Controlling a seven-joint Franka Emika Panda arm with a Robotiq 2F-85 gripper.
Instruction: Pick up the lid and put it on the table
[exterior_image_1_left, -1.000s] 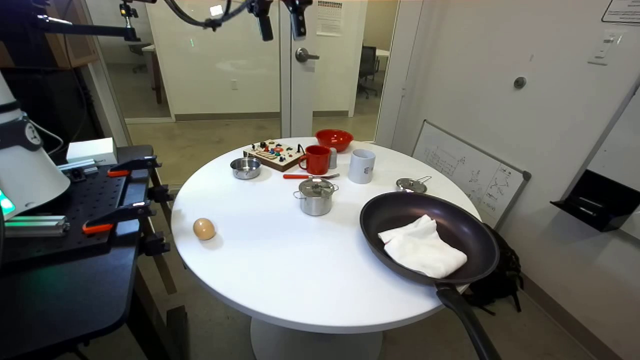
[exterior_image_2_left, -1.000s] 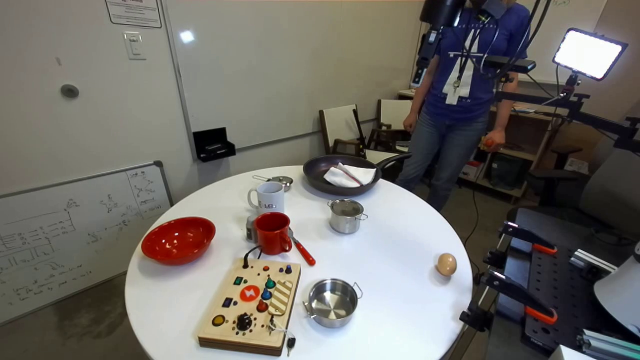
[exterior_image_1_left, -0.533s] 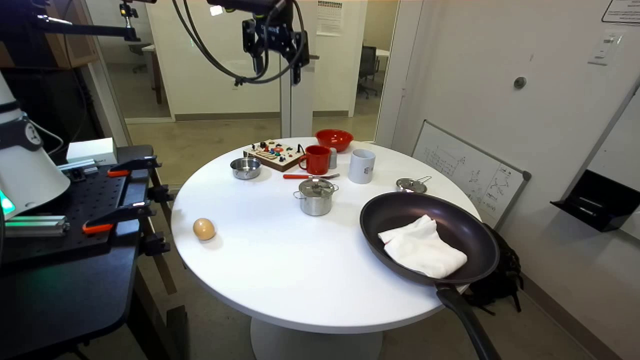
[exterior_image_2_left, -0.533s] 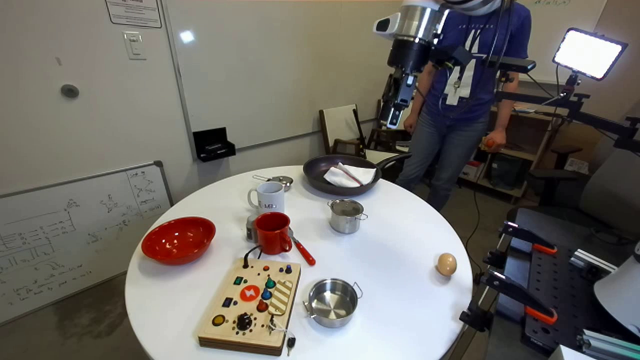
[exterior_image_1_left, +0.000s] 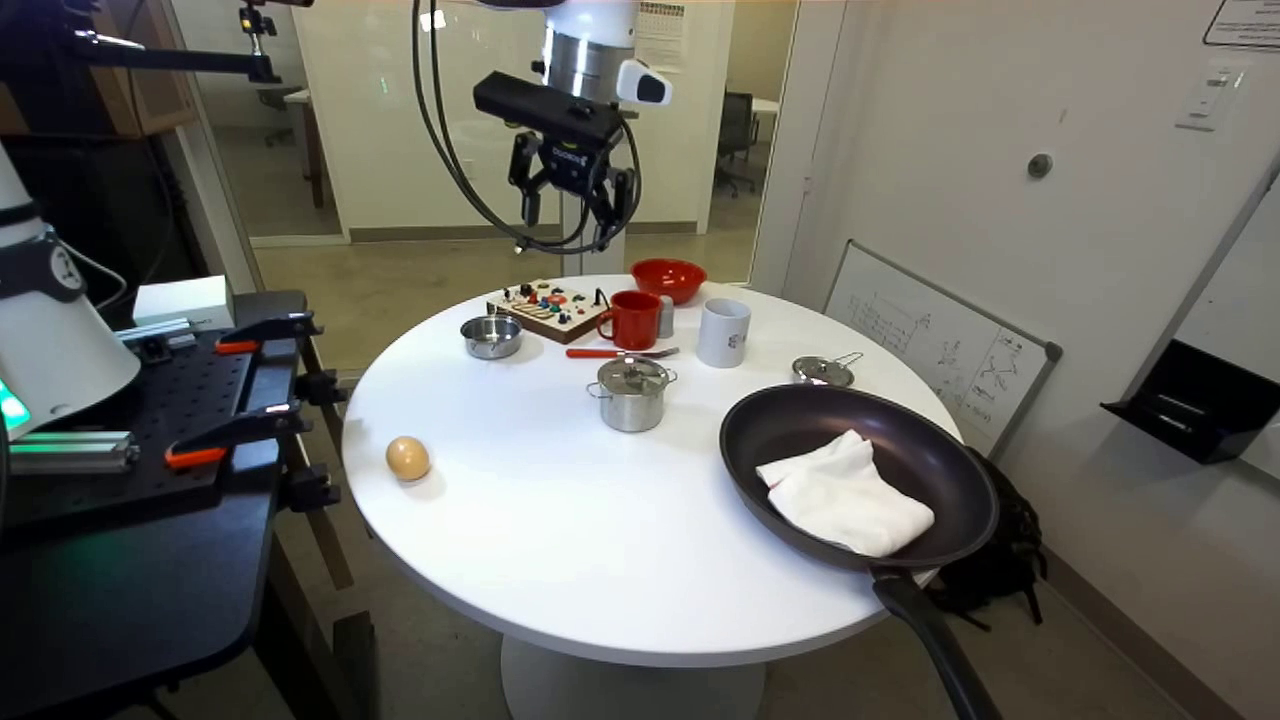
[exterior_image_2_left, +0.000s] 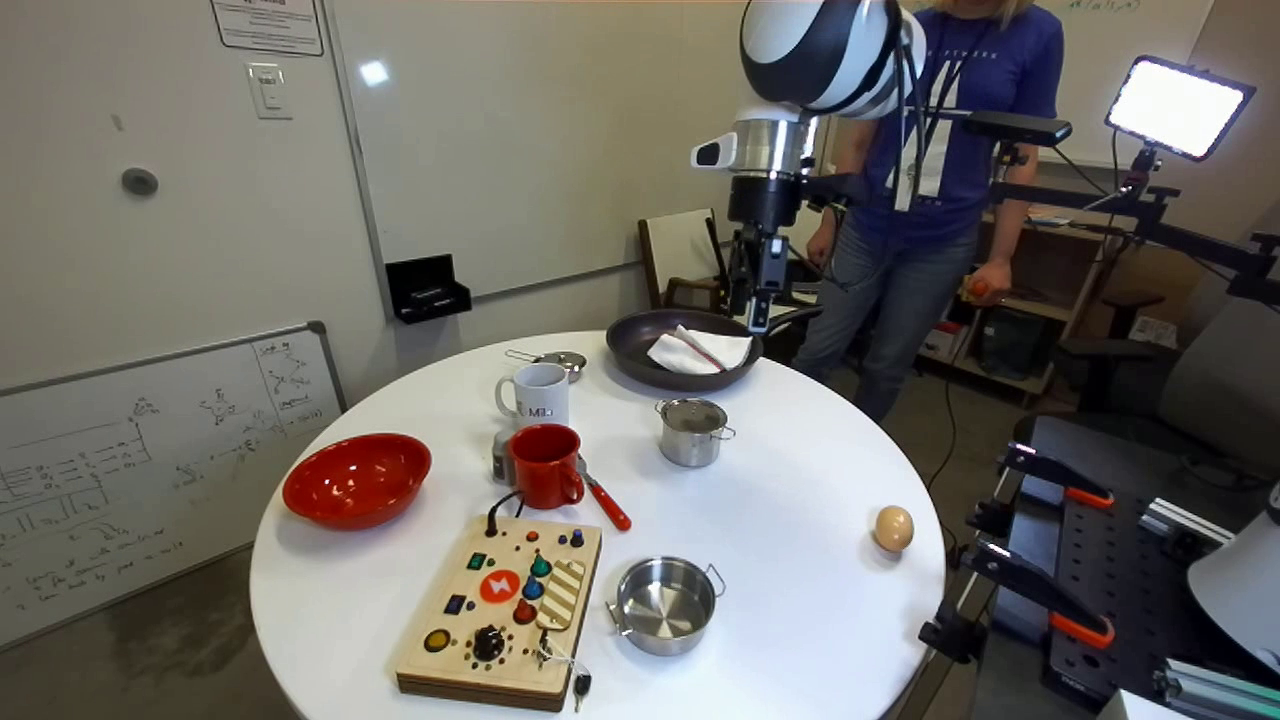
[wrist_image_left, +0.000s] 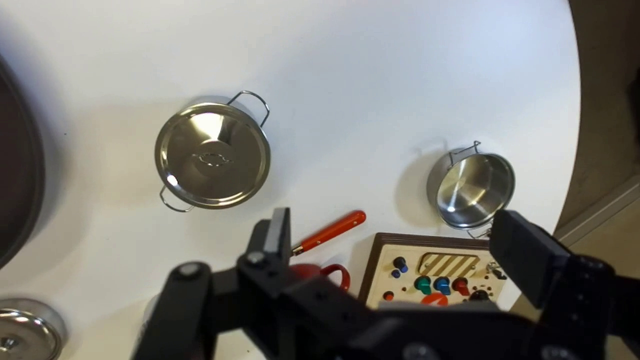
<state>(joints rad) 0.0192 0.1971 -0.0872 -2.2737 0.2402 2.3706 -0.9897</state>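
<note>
The round silver-grey lid (wrist_image_left: 212, 155) sits on the small steel pot (exterior_image_1_left: 632, 410). The lid also shows in both exterior views (exterior_image_1_left: 635, 374) (exterior_image_2_left: 694, 411). The pot stands near the middle of the round white table (exterior_image_1_left: 560, 540), its wire handles sticking out at the sides. My gripper (exterior_image_1_left: 567, 225) is open with nothing between its fingers, in the air well above the table. In the wrist view its fingers (wrist_image_left: 392, 232) are spread wide at the bottom of the picture, and the lid lies up and left of them. The gripper also shows in an exterior view (exterior_image_2_left: 750, 312).
A black pan (exterior_image_1_left: 945, 490) with a white cloth stands by the pot. A small silver bowl (wrist_image_left: 472, 190), a wooden knob board (exterior_image_2_left: 510, 610), a red mug (exterior_image_2_left: 546, 465), a white mug (exterior_image_1_left: 724, 333), a red-handled knife (wrist_image_left: 332, 230), a red bowl (exterior_image_2_left: 357, 480) and an egg (exterior_image_2_left: 893, 528) surround it.
My arm has come down from above toward the table, and the gripper has turned to point more nearly straight down. The objects on the table have not moved.
</note>
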